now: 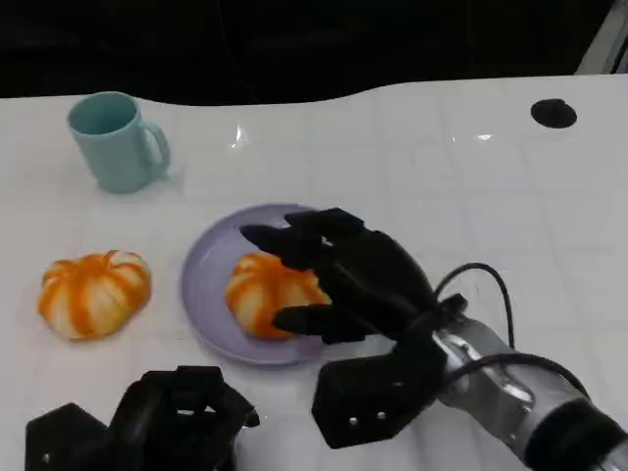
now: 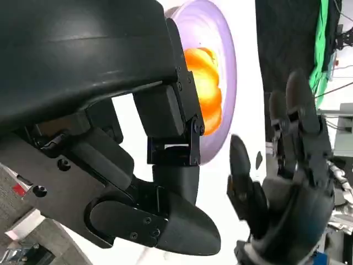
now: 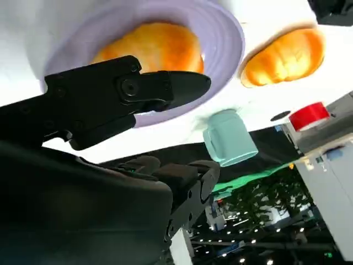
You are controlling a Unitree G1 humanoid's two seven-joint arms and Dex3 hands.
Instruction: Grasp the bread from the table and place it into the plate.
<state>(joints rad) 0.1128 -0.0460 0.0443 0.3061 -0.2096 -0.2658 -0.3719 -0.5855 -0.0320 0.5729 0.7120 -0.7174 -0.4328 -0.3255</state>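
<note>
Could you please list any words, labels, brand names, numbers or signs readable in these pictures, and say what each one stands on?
No readable text in any view.
The teal mug, purple plate and both breads are plain.
The red object beyond the table in the right wrist view shows no legible marking.
The right hand and left hand carry no visible lettering.

You see the right hand [image 1: 339,280] with fingers [image 1: 280,238] spread over the bread [image 1: 263,292] lying in the plate [image 1: 206,285], a second bread [image 1: 94,292] and a mug [image 1: 116,140] on the worktop [image 1: 442,186].
</note>
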